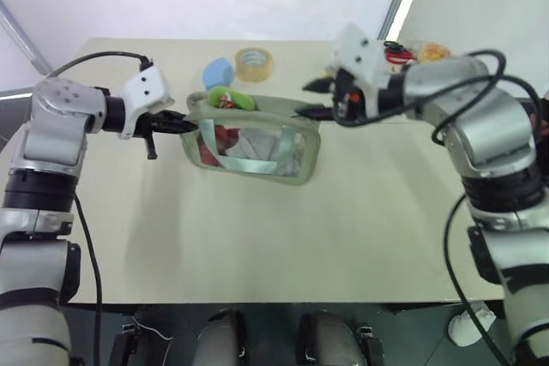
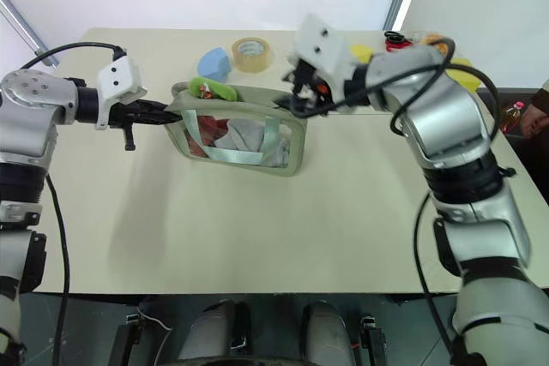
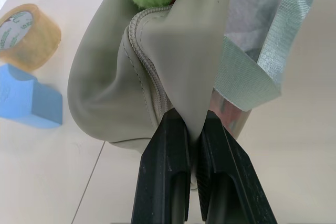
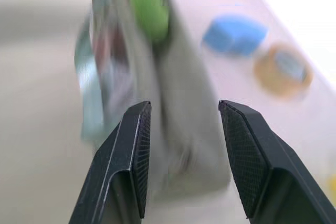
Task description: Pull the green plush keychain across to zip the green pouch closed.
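Observation:
The green pouch (image 1: 257, 145) stands on the table with its clear window facing me and its top open. The green plush keychain (image 1: 230, 99) sits at the pouch's top left end. My left gripper (image 1: 185, 125) is shut on the fabric of the pouch's left end, and in the left wrist view its fingers (image 3: 168, 166) pinch the fold just beside the zipper. My right gripper (image 1: 310, 99) hovers open just above the pouch's right end with nothing between its fingers (image 4: 134, 150). In the right wrist view the pouch (image 4: 184, 108) lies below it and the keychain (image 4: 149, 3) lies at the far end.
A roll of tape (image 1: 254, 63) and a blue block (image 1: 218, 71) lie behind the pouch. Yellow blocks (image 2: 463, 75) and small red and black items (image 1: 396, 53) sit at the back right. Bare tabletop (image 1: 257, 237) stretches from the pouch to the front edge.

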